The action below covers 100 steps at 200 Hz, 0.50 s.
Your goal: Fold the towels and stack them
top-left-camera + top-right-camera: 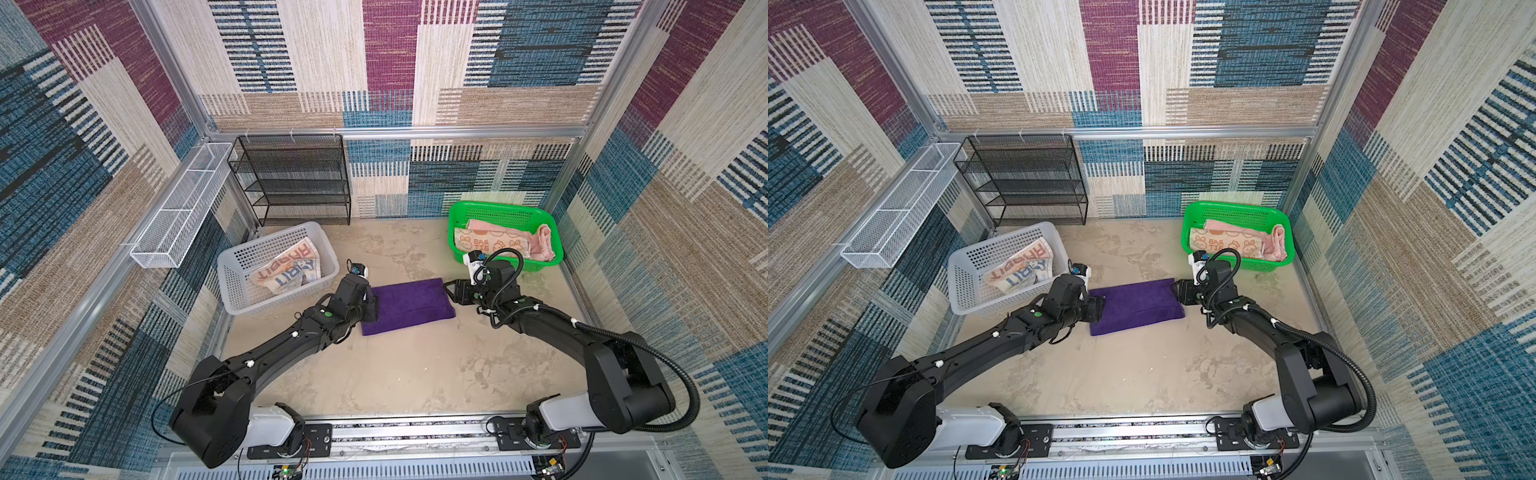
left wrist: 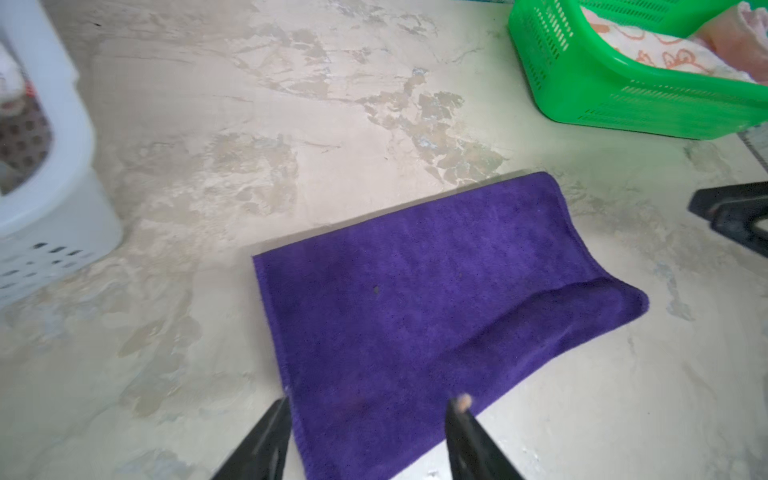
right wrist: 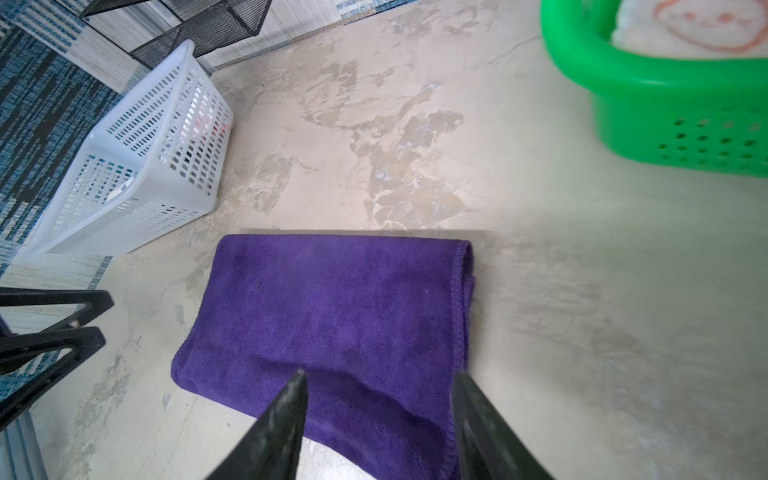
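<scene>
A deep purple towel lies folded on the bench, between the white basket and the green basket. The left gripper and right gripper hover at its short ends, jaws apart and empty. One fold appears done; the next move likely needs a fresh grasp to fold or stack.

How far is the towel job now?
Done: purple towel lies folded on the table. In hand: nothing; left gripper and right gripper stand open at its ends. Left: RABBIT towel crumpled in white basket; orange towel and pink towel in green basket; no single stack yet.
</scene>
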Motion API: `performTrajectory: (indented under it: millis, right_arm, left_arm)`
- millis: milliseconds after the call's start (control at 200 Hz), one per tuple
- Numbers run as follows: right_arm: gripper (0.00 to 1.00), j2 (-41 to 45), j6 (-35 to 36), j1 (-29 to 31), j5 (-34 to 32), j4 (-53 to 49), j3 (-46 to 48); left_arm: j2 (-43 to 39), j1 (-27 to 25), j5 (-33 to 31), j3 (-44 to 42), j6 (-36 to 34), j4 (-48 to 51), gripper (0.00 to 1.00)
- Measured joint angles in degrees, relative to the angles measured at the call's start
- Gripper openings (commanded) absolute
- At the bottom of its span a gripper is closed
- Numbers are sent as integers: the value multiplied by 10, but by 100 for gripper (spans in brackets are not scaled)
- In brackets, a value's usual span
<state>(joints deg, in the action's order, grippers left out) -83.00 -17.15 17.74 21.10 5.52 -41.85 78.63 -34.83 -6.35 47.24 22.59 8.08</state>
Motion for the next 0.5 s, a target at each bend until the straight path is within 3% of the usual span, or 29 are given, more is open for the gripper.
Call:
performTrajectory:
  millis: [270,501]
  right_arm:
    - [32,-74,-17,40,35,32,18]
    - [32,-76,-38,44,28,32,75]
  left_arm:
    - [86,-21,42,12,25,-33,60]
    - [122,-23,60,-21,47,-66,60]
